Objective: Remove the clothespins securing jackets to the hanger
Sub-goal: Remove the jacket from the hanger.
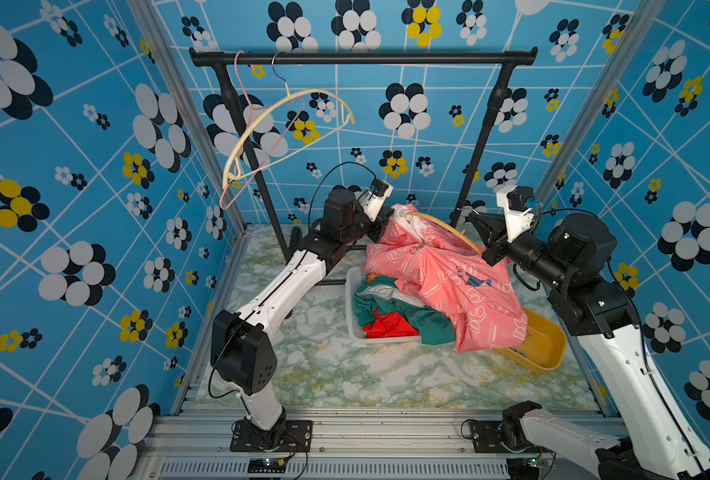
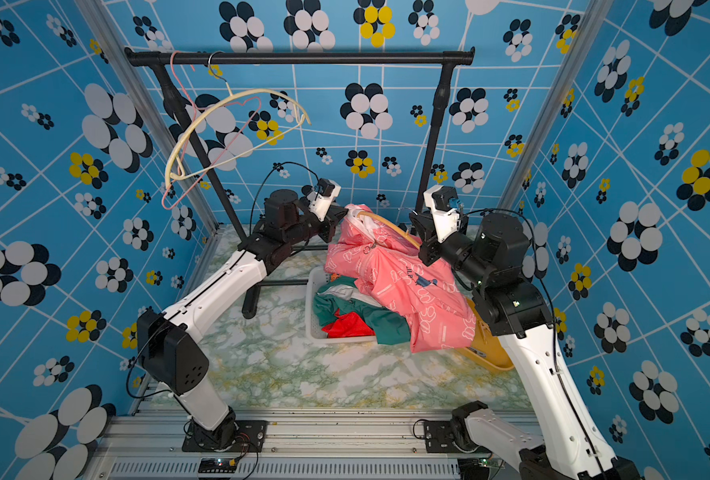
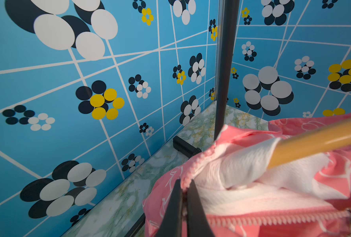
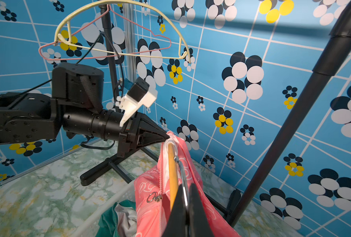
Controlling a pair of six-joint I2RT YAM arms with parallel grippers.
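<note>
We see the white-printed pink jacket [image 1: 440, 274] draped over the white basket [image 1: 350, 299], its tan hanger [image 3: 314, 141] running left to right between the arms: the left gripper [image 3: 184, 184] pinches its zip edge at the left end, the right gripper [image 4: 188, 190] clamps the hanger at the right, and no clothespins show.

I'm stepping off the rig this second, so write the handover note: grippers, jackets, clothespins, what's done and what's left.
Left gripper: shut on the pink jacket, at its zipper edge near the collar.
Right gripper: shut on the tan hanger, by its metal hook.
Things: the pink jacket is partly on that hanger and drapes over the white basket. The green jacket and red jacket lie in the basket.
Done: two bare hangers hang on the rail.
Left: no clothespins show in any view. Check the pink jacket for remaining ones.
</note>
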